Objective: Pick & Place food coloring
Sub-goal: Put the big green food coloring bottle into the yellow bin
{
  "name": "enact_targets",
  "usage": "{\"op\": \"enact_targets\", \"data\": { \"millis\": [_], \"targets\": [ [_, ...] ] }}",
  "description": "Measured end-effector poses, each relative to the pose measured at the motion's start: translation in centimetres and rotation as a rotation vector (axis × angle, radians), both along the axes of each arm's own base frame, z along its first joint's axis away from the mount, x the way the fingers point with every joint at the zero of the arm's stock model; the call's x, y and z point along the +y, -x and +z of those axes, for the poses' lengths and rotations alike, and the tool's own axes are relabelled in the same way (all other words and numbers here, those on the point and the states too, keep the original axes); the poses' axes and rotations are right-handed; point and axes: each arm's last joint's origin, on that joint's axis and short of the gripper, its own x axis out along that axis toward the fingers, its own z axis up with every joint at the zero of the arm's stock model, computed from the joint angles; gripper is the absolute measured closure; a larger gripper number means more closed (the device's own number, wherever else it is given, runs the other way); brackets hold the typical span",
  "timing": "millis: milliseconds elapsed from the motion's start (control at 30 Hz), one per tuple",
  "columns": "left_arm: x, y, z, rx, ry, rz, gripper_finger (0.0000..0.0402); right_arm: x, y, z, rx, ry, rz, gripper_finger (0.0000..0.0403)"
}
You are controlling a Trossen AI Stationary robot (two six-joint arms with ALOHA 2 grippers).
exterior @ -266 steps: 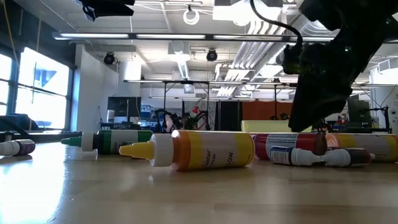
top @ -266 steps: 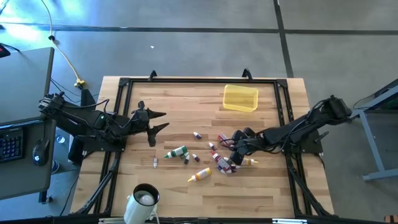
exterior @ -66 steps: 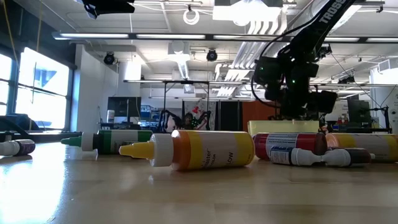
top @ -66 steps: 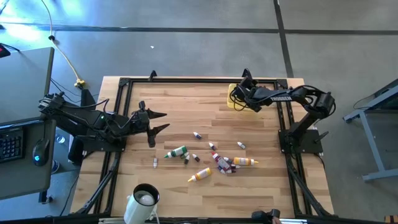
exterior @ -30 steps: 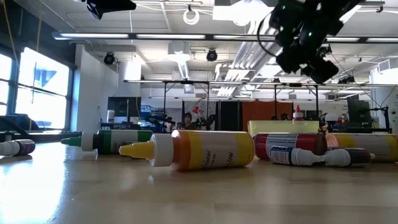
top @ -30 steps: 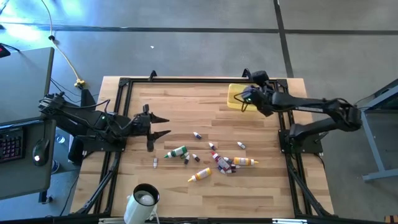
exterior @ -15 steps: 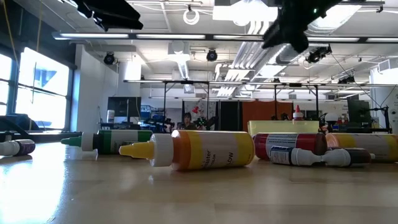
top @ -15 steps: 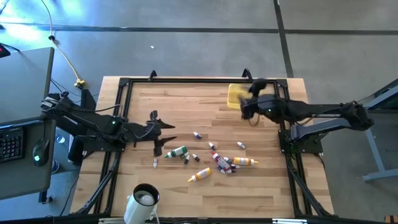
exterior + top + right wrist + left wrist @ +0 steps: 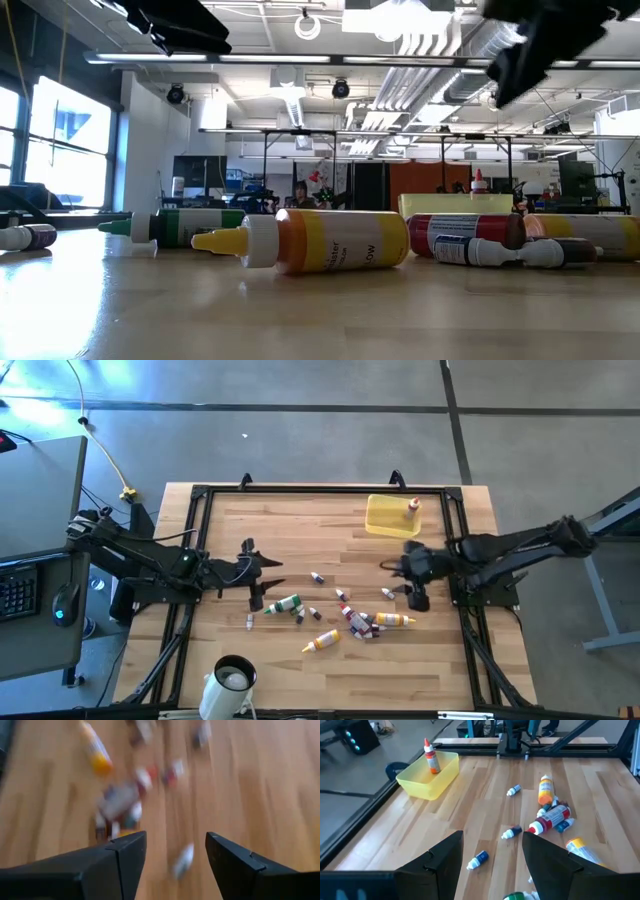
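Several food coloring bottles lie on their sides on the wood table: a green one [image 9: 285,603], a yellow one [image 9: 320,642], an orange one [image 9: 395,620], a red and dark cluster [image 9: 360,623] and tiny vials [image 9: 317,576]. One orange bottle [image 9: 413,507] stands upright in the yellow tray [image 9: 385,520], also plain in the left wrist view [image 9: 430,757]. My right gripper [image 9: 400,582] hangs open above the table just beyond the cluster [image 9: 122,800]. My left gripper [image 9: 265,578] is open in the air, just on the far-left side of the green bottle.
A white mug [image 9: 232,680] sits at the near edge, left of centre. A black frame [image 9: 300,490] runs round the table. Bare wood lies between the tray and the scattered bottles. The low view shows the yellow bottle [image 9: 320,242] and green bottle [image 9: 185,225] lying close by.
My right gripper has swung from above the tray toward the table's near edge and now hangs by the bottle cluster; the orange bottle stays standing in the tray. My left gripper has moved right and a little nearer, toward the green bottle.
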Motion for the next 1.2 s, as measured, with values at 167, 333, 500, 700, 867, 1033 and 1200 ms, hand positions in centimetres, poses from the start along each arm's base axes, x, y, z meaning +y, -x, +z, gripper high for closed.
{"op": "enact_targets", "data": {
  "millis": [167,333,500,700,867,1033,1200],
  "targets": [
    [-0.1,-0.3,-0.8,0.058,-0.001,0.008,0.02,1.9,0.9,-0.7,0.048,-0.02,-0.035,0.0204],
    [-0.6,-1.2,-2.9,0.183,0.071,-0.024,0.02,3.7,1.4,-3.7,0.026,-0.038,0.041,0.0204],
    [-1.0,-1.8,-4.4,0.257,0.156,0.013,0.02,4.5,2.4,-7.0,0.056,-0.086,0.027,0.0204],
    [-0.8,-0.6,-5.7,0.402,0.343,0.109,0.02,4.6,2.6,-7.9,0.022,-0.05,0.009,0.0204],
    [-0.8,-0.2,-6.9,0.536,0.407,0.149,0.02,4.4,2.2,-7.6,-0.071,0.1,0.041,0.0204],
    [-1.3,-1.3,-8.5,0.601,0.354,0.114,0.02,4.4,1.6,-7.0,-0.167,0.178,0.027,0.0204],
    [-2.0,-1.8,-10.6,0.701,0.301,0.105,0.02,4.6,1.2,-6.7,-0.22,0.154,0.019,0.0204]
  ]
}}
